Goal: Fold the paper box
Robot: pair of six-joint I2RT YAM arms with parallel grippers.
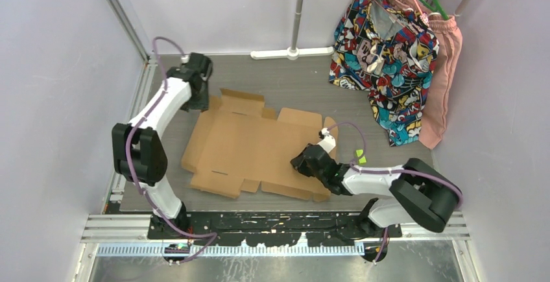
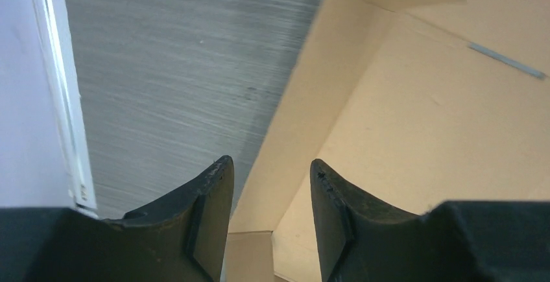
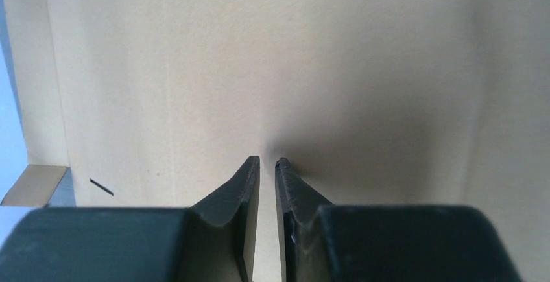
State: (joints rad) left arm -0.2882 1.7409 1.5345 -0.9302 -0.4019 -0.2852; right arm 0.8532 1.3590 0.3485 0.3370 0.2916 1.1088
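Observation:
The paper box (image 1: 250, 146) is a brown cardboard sheet lying mostly flat on the grey table, its flaps and slots showing. My left gripper (image 1: 200, 104) is open over the sheet's far left corner. In the left wrist view the left side flap (image 2: 305, 100) tilts up and runs between my open fingertips (image 2: 269, 165); I cannot tell whether they touch it. My right gripper (image 1: 299, 163) is shut and empty, its tips down on the right part of the sheet. The right wrist view shows only cardboard (image 3: 259, 68) ahead of the closed tips (image 3: 267, 161).
Patterned and pink clothes (image 1: 389, 48) hang at the back right. A white pole base (image 1: 292, 53) stands at the back wall. A white rail (image 2: 61, 100) runs along the table's left edge, next to the left gripper. A small green bit (image 1: 358, 156) lies right of the sheet.

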